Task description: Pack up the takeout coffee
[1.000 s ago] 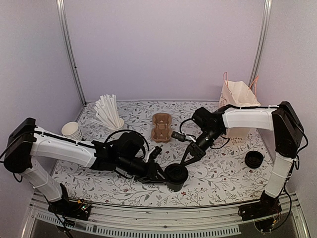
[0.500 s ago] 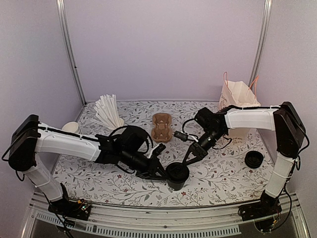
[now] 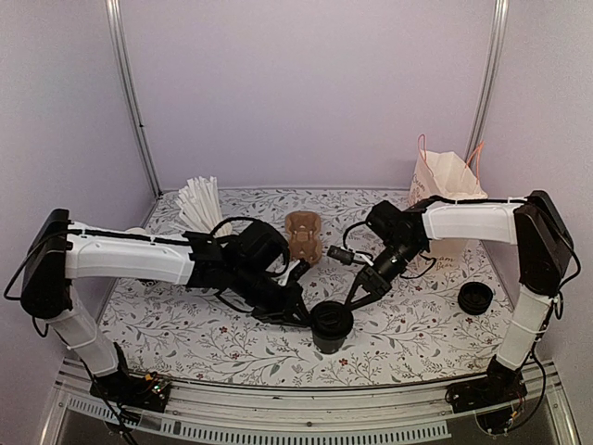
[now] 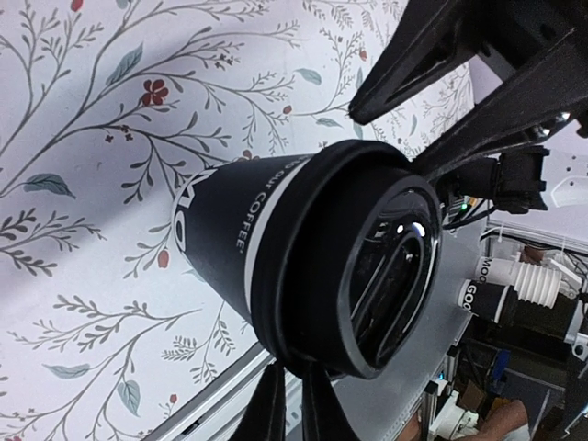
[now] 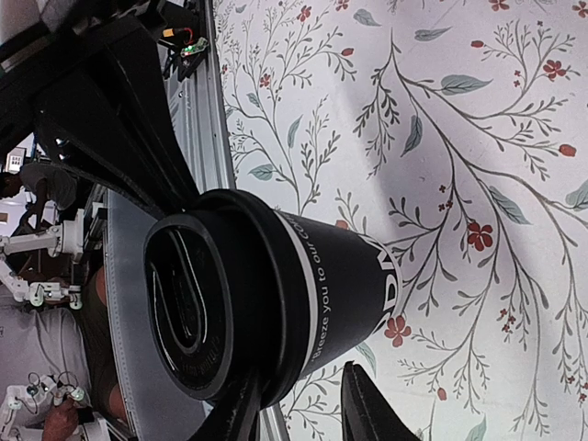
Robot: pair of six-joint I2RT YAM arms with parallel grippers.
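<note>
Right, overhead first: the takeout coffee (image 3: 331, 326), a small black paper cup under a round black plastic lid, stands upright at lower centre of the flowered worktop (image 3: 185, 338). The left claw (image 3: 302, 313) sits at its left rim and the right claw (image 3: 356, 297) at its upper right. Two claws on one cup looks crowded, and I'd let one take it.

Over to the left wrist: thin fingers (image 4: 273, 413) are drawn nearly together at the bottom edge, tips right at the lid's rim. Nipping it or only touching, I cannot tell. Lifting by the lid risks popping it off.

Right wrist now: fingers (image 5: 372, 404) stand apart at the bottom of the frame, one by the lid's edge and one beside the cup wall, clamped on nothing. The best grip, I'd judge, is across the wall below the lid, keeping the cup upright on its way to the cream paper bag (image 3: 447, 181) at upper right.
</note>
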